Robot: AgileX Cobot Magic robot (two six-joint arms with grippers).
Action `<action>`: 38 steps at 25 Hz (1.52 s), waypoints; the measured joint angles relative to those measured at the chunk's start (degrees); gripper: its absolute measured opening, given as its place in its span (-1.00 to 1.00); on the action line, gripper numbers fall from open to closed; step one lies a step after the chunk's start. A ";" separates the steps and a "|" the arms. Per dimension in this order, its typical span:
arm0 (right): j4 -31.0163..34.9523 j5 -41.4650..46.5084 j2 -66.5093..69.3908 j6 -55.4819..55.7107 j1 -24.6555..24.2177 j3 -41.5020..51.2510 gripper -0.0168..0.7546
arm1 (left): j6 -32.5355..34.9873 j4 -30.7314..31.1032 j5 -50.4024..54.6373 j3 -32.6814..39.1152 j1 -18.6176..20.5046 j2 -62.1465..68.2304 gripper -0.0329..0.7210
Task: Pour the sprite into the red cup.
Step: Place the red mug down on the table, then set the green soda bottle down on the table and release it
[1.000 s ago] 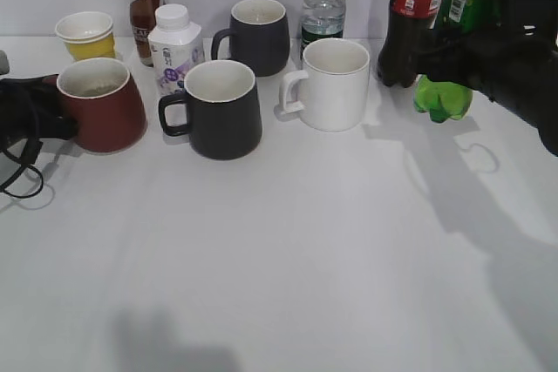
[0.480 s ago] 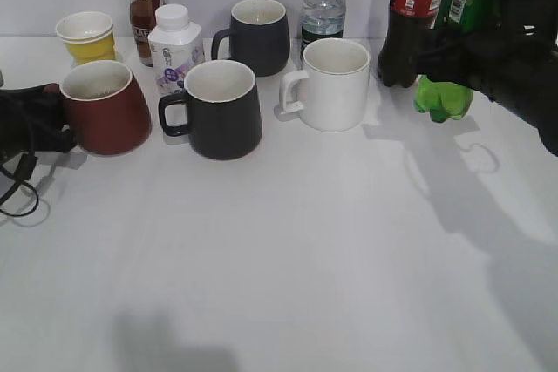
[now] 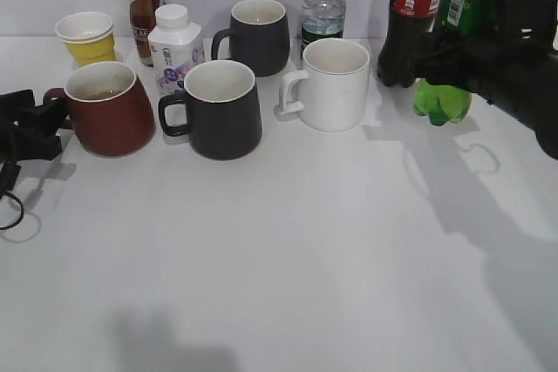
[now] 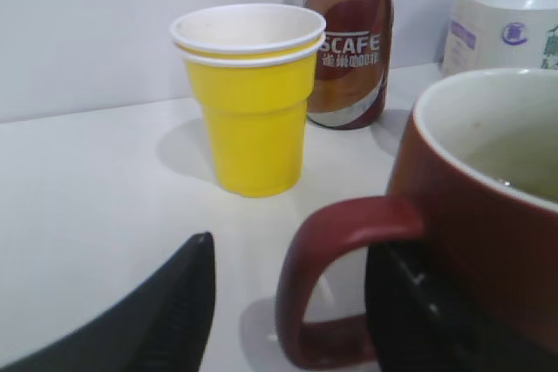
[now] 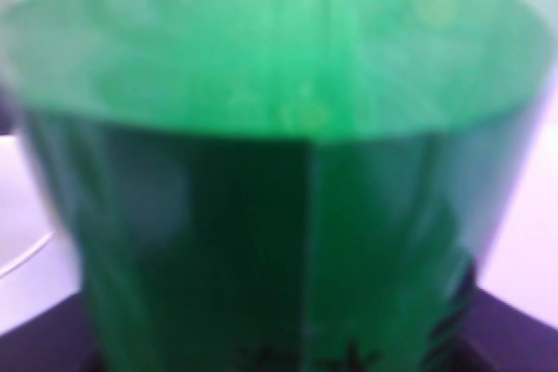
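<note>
The red cup (image 3: 109, 111) stands upright at the left of the table, handle towards my left gripper (image 3: 37, 121). In the left wrist view the cup (image 4: 488, 215) fills the right side. My left gripper (image 4: 296, 254) is open, with one finger inside the handle loop and the other well clear on the outside. My right gripper (image 3: 453, 54) is shut on the sprite (image 3: 443, 100), holding the green bottle above the table at the back right. The sprite (image 5: 279, 172) fills the right wrist view and hides the fingers.
A yellow paper cup (image 3: 85, 35), a brown coffee bottle (image 3: 142, 2) and a white carton bottle (image 3: 174, 45) stand behind the red cup. Two black mugs (image 3: 222, 111) (image 3: 257, 37), a white mug (image 3: 331, 84), a clear bottle (image 3: 323, 2) and a cola bottle (image 3: 410, 23) line the back.
The red cup went from tilted to upright and shifted slightly right. My left gripper has opened off the handle. The right arm and sprite have barely moved.
</note>
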 joint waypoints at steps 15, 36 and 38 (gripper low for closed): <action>-6.18 -11.50 9.51 0.93 -0.05 0.00 0.13 | -0.35 0.02 1.01 9.52 -0.07 -8.48 0.22; -10.54 -17.86 10.82 5.43 -0.05 4.04 0.46 | -16.15 10.43 8.69 11.97 -0.07 -27.18 0.21; -10.54 -18.73 10.82 5.43 -0.05 4.04 0.59 | -17.96 10.97 11.06 12.02 -0.07 -29.93 0.21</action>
